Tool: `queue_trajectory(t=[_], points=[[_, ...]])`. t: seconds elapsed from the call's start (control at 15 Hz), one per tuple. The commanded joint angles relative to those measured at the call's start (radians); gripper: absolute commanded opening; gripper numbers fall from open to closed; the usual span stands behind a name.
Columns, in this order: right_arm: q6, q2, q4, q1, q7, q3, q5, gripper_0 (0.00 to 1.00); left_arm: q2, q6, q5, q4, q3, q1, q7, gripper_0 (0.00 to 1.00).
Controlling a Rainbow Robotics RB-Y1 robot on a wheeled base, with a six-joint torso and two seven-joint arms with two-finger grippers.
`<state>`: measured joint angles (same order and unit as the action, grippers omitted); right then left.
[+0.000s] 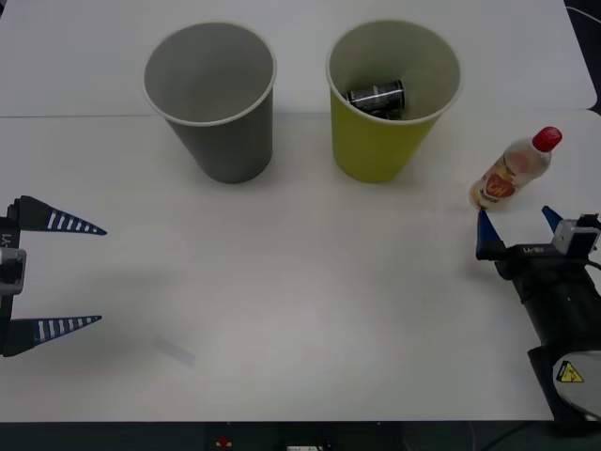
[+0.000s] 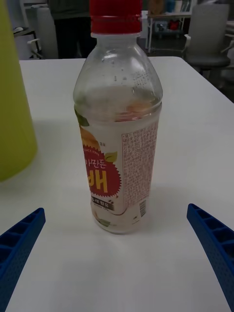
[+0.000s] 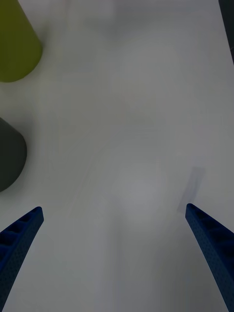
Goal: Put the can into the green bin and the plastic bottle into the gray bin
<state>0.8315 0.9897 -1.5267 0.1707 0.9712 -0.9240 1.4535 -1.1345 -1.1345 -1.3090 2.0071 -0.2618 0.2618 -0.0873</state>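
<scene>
One can (image 1: 377, 97) lay on its side inside the green bin (image 1: 392, 141), and one plastic bottle (image 1: 512, 171) stood upright on the table (image 1: 300, 310) right of it. Two bins stood side by side, the gray bin (image 1: 218, 132) leftmost. The right gripper (image 1: 518, 224) was spread just short of the bottle; the left gripper (image 1: 83, 274) hung spread over the table's left edge.

Bare table (image 1: 310, 310) lies open; green bin (image 1: 385, 141) flanks the plastic bottle (image 1: 512, 174).
</scene>
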Motion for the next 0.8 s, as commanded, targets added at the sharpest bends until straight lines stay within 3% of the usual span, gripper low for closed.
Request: queue_trajectory(t=[0.07, 0.8], points=[[-0.002, -0.034, 0.057, 0.039, 0.000, -0.001, -0.001, 1.00, 0.000, 0.000, 0.000, 0.000, 0.000, 0.000, 0.000, 1.00], [-0.002, -0.171, 0.286, 0.190, -0.005, 0.002, -0.004, 1.00, 0.000, 0.000, 0.000, 0.000, 0.000, 0.000, 0.000, 1.00]])
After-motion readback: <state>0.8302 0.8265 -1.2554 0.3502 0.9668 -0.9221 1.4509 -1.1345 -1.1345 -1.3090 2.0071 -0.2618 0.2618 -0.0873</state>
